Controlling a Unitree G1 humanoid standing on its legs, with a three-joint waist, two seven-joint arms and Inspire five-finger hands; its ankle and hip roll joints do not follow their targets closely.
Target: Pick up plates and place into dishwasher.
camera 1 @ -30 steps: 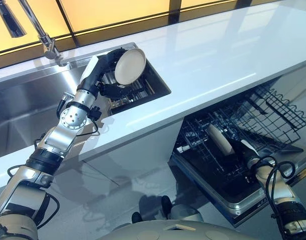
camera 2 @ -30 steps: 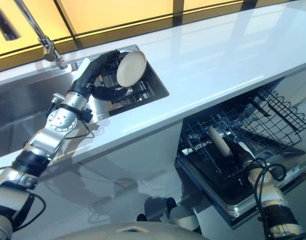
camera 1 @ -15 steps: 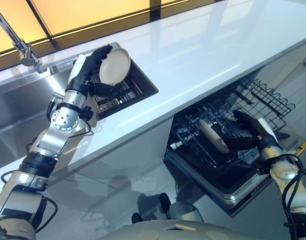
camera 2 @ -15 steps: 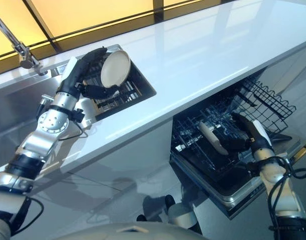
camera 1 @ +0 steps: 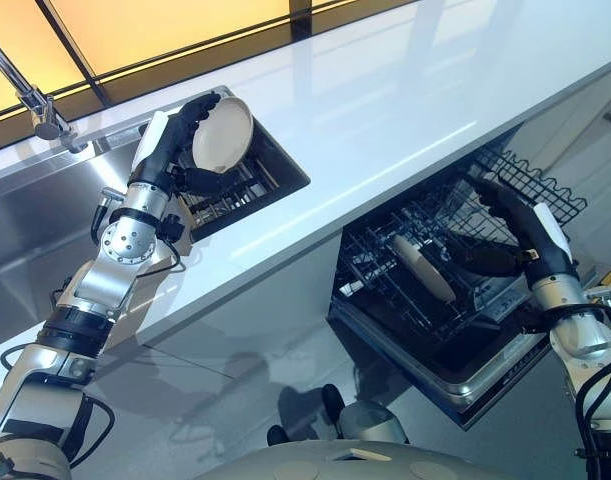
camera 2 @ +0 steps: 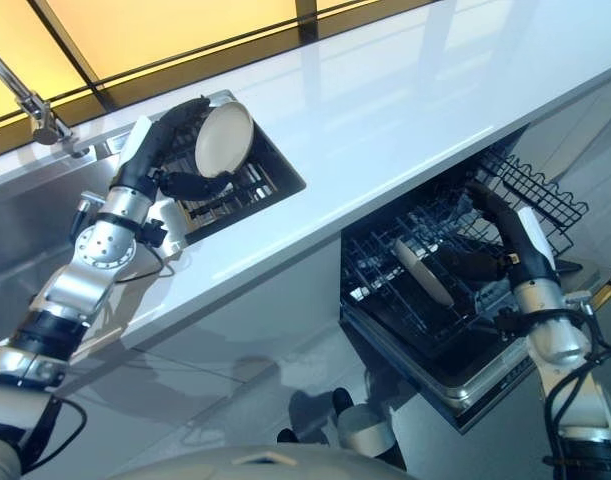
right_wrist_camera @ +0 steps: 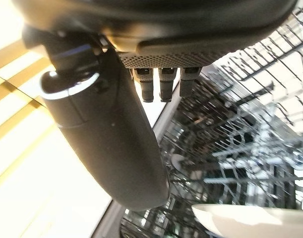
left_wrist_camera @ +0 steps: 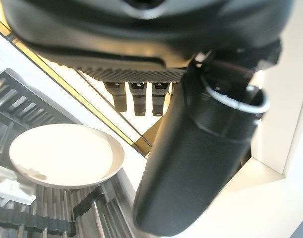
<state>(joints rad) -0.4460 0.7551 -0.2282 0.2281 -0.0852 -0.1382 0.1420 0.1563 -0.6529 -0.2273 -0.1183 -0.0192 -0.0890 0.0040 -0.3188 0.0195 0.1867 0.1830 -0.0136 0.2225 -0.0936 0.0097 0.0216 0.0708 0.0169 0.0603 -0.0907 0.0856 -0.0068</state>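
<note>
A cream plate (camera 1: 222,133) stands on edge in the dark dish rack (camera 1: 255,185) set in the sink. My left hand (camera 1: 175,130) reaches around it, fingers straight behind its rim and the thumb (left_wrist_camera: 191,163) below its face; the left wrist view shows the plate (left_wrist_camera: 67,155) apart from the fingers. Another cream plate (camera 1: 422,267) stands between the tines of the dishwasher's lower rack (camera 1: 385,250). My right hand (camera 1: 520,225) hovers open just right of and above that plate, touching nothing. The right wrist view shows this plate's rim (right_wrist_camera: 250,220) under the hand.
A white counter (camera 1: 405,110) runs above the open dishwasher. The steel sink basin (camera 1: 35,220) and its faucet (camera 1: 35,100) lie at the left. A wire basket (camera 1: 540,190) sticks out behind my right hand. The dishwasher door (camera 1: 465,385) hangs open low.
My right hand has lifted up and back from the plate in the dishwasher rack, which stays standing there. The left hand stays by the sink plate. The camera has shifted.
</note>
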